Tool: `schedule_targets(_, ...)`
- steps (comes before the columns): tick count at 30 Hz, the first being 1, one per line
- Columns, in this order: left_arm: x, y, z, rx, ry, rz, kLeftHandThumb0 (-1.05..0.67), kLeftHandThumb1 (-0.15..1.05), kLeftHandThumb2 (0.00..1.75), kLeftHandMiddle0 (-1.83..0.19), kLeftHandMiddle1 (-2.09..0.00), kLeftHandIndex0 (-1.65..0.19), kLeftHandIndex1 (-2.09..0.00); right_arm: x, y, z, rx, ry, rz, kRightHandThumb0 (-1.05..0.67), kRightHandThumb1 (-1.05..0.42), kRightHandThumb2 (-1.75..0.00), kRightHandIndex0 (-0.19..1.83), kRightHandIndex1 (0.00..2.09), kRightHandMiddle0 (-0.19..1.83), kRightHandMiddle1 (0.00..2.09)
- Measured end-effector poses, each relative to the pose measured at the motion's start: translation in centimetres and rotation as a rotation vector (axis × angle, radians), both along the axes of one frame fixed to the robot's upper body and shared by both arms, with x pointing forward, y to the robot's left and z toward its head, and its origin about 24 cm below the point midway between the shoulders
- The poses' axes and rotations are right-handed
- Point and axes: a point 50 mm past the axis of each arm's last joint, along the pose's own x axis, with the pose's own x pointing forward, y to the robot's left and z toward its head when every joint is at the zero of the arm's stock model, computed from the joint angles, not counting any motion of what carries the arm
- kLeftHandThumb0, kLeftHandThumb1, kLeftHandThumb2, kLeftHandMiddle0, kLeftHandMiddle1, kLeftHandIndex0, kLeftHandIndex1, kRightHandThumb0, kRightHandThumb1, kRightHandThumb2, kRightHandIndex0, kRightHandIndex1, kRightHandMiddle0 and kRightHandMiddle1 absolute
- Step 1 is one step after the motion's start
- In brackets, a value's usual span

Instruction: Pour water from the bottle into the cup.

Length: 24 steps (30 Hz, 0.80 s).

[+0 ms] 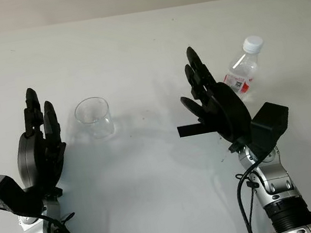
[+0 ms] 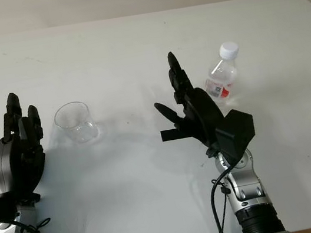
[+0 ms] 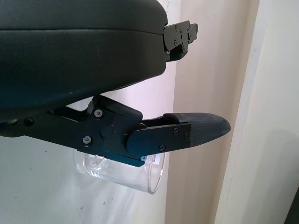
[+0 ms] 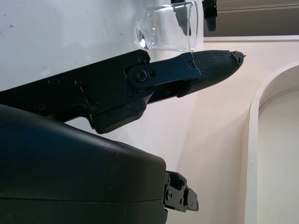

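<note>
bottle point(image 1: 247, 70) beside open right hand point(image 1: 209, 100); cup point(image 1: 95, 117) near open left hand point(image 1: 38, 139).

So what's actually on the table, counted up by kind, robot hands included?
Cups: 1, the clear cup, empty.
Bottles: 1, the bottle, white cap on.
Robot hands: 2, the left hand beside the cup and the right hand beside the bottle, both open.
Total: 4.

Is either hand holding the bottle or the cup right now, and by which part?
Nothing is held. The left hand is open beside the cup, and the right hand is open just beside the bottle, not gripping it.
</note>
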Motion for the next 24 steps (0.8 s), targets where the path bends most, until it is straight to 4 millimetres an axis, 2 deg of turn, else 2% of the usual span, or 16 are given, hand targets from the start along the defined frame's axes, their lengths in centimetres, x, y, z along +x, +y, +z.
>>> schedule_targets(6,-0.1,0.0,0.0,0.001,0.001,0.001,-0.71,1.05,0.52,0.19,-0.05,0.19,-0.05,-0.2,0.1,-0.4,-0.01,0.014,0.012,-0.95,-1.05,-0.19,-0.19,0.0,-0.19,0.0)
schedule_targets(16,0.2,0.0,-0.1,-0.005,0.005,0.006,-0.73,1.05,0.51,0.19,-0.05,0.19,-0.02,-0.4,-0.1,0.0,-0.03,0.015,0.167,-0.95,-1.03,-0.08,-0.19,0.0,-0.19,0.0)
schedule_targets(24,0.4,0.0,-0.1,-0.004,0.004,0.003,-0.73,1.05,0.5,0.18,-0.05,0.18,-0.04,-1.1,-2.3,5.6,-0.036,-0.202,0.304,-0.91,-1.02,-0.06,-0.19,0.0,-0.19,0.0)
